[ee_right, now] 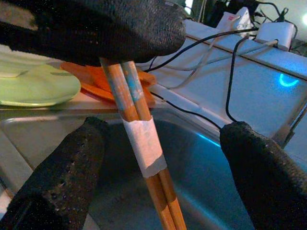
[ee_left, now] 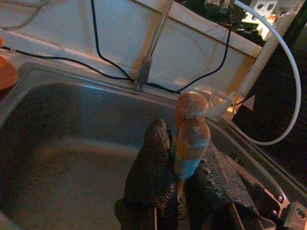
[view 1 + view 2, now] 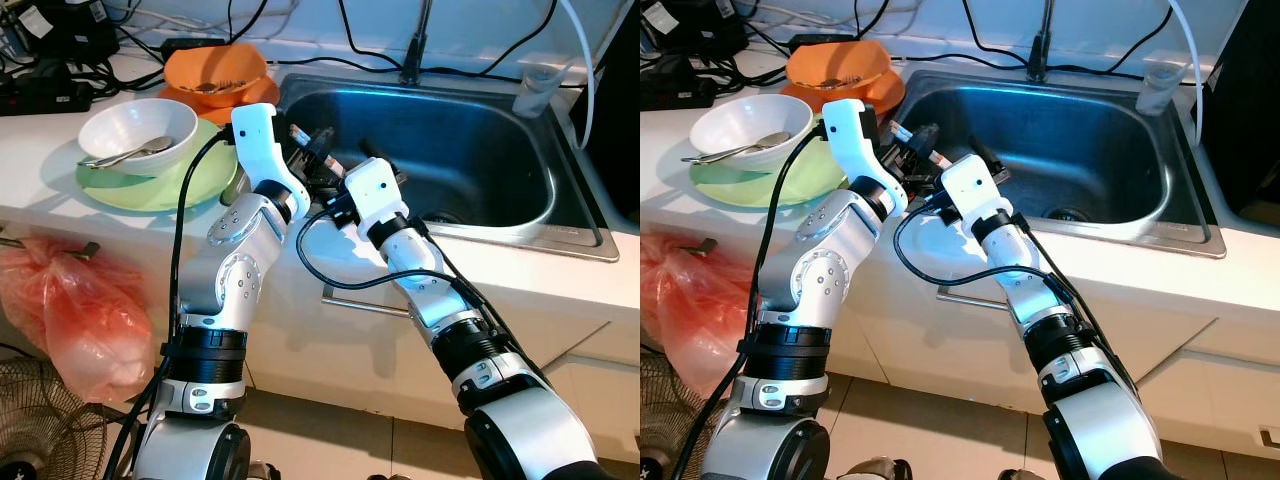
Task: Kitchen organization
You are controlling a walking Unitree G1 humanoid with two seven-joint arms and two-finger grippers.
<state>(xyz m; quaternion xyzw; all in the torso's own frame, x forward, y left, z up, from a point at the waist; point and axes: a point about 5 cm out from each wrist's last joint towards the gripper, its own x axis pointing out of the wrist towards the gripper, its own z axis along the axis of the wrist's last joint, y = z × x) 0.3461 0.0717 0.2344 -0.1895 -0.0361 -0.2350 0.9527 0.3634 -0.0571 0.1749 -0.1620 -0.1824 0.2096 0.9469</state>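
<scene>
A pair of wooden chopsticks (image 1: 142,137), bound with white tape, hangs over the left end of the steel sink (image 3: 470,130). My left gripper (image 2: 182,143) is shut on their upper ends (image 2: 191,129), just above the sink's left rim (image 3: 300,150). My right gripper (image 1: 163,128) is open, with one finger (image 1: 62,177) on each side of the chopsticks and not touching them. In the head views it (image 3: 980,158) reaches in from the right, close beside the left gripper.
On the counter to the left, a white bowl (image 3: 135,130) with a spoon (image 3: 130,153) sits on a green plate (image 3: 150,188). An orange bowl (image 3: 215,72) stands behind them. A faucet (image 3: 412,50), cables and a clear cup (image 3: 535,90) lie behind the sink. A red bag (image 3: 70,310) hangs below.
</scene>
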